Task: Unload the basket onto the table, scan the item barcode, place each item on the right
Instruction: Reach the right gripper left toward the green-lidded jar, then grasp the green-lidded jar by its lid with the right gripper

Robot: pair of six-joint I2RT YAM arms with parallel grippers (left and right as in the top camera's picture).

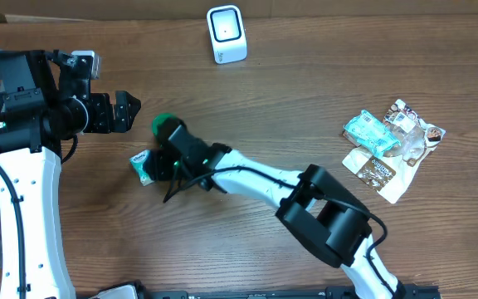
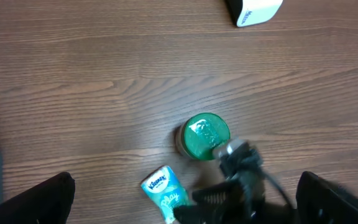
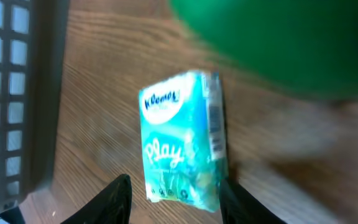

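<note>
Step in hand: pick-up of the tissue pack (image 1: 142, 166). I judged the scan itself not yet begun.
Item position: the pack lay flat on the surface (image 1: 305, 91), just beside the green can (image 1: 165, 126) and well apart from the scanner (image 1: 226, 33).
Right gripper (image 3: 176, 190): low over the pack's near end, jaws apart with one on either side. Bare wood showed by one finger. The other side was too blurred to rule out a touch.
Left gripper (image 1: 129, 112): jaws wide apart, empty, hanging near the can.
Barcode: a striped panel (image 3: 214, 124) ran along one long edge of the pack.
Next move, as judged: close on the long sides, lift, carry to the scanner, and turn that edge toward its window.
Edges: the can crowded the pack on the scanner side, and the basket (image 3: 17, 93) stood off on the other.
Open room: bare wood lay from the can up to the scanner. The snack packets (image 1: 392, 145) sat far off, clear of that path.
</note>
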